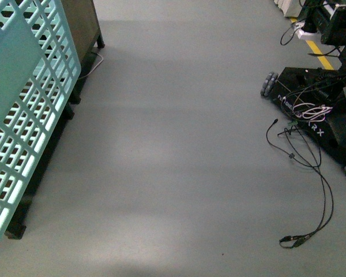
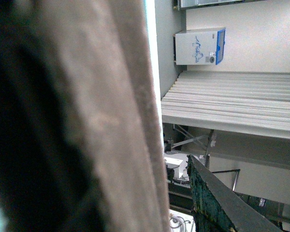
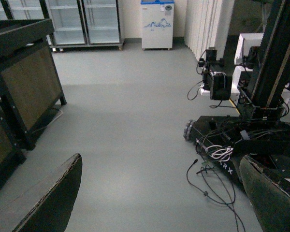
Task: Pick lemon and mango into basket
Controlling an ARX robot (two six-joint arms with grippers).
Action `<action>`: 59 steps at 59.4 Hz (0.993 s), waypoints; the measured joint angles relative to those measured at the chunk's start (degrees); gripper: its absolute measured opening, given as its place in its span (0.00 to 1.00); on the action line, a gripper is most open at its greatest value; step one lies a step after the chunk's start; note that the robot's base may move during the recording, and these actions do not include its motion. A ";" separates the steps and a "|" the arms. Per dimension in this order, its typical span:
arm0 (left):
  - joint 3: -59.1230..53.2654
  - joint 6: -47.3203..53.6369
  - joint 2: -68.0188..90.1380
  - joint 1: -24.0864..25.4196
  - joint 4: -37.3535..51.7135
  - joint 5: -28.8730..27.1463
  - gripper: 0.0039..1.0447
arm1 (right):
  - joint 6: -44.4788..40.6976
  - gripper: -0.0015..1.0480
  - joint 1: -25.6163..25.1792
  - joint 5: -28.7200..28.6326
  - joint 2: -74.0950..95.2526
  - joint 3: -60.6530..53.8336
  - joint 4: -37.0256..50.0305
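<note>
Grey floor [image 1: 173, 144] pretty much everywhere, and no fruit on it. Far left in the front view the basket [image 1: 23, 115] is right up against the camera, its teal lattice wall tilted, with a dark stand [image 1: 43, 173] below it. Off to the right, another robot's base [image 1: 323, 109] trails loose cables [image 1: 311, 190].

Only one of my left fingers [image 2: 217, 203] shows, beside a blurry brown something [image 2: 101, 121] that fills the wrist view. So I can't tell if they're closed or gripping anything.

My right fingers [image 3: 48, 203] are spread wide with nothing between them.

Lemon and mango aren't in any view, so I can't say which way they lie, how the mango's long axis runs, or which arm is nearer. The basket's on my left, so my guess is the free right arm picks once the fruit turns up.
</note>
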 joint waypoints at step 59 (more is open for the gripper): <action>0.02 0.00 0.00 0.00 0.02 0.00 0.27 | 0.02 0.92 0.00 0.02 0.02 0.00 0.00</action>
